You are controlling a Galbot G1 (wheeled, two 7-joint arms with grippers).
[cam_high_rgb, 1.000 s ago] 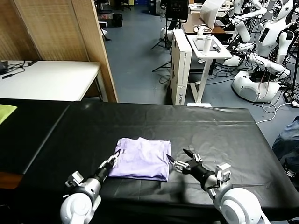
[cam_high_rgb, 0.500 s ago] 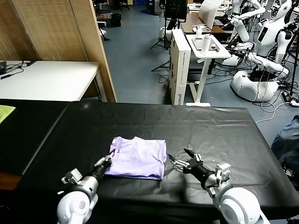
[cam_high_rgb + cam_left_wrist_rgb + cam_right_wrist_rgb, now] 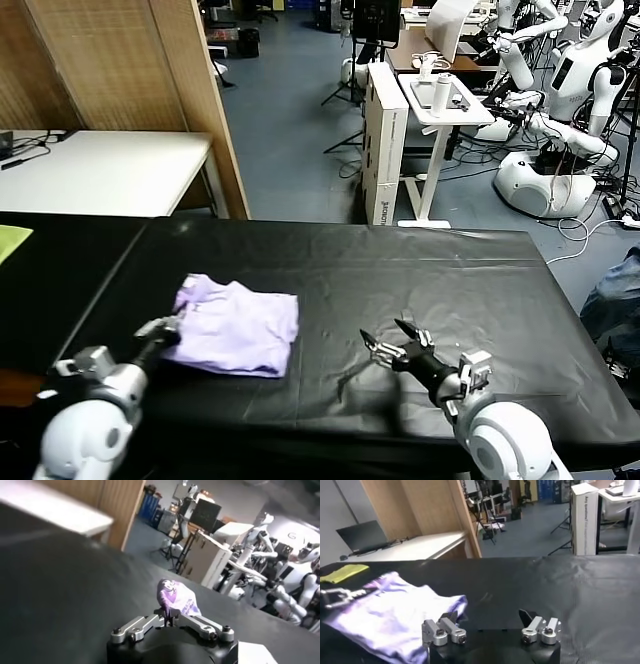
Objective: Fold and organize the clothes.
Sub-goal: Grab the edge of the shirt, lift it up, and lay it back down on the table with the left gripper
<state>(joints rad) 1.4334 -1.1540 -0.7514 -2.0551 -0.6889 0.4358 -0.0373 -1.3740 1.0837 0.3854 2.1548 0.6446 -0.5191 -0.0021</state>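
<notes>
The folded lavender T-shirt (image 3: 236, 325) is lying on the black desk (image 3: 440, 270), left of the middle of the head picture. The left hand (image 3: 167, 327) is at the shirt's left edge, pinching the cloth tight between its fingers. The right hand (image 3: 388, 343) is sitting low over the desk in the lower middle, well apart from the shirt, with its fingers spread wide and holding nothing.

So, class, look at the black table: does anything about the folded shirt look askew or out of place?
Yes. The folded lavender T-shirt lies skewed, its edges at an angle to the black table edge, and the middle of its left edge is lifted, pinched in the shut left gripper. The right gripper hangs open, apart from it.
</notes>
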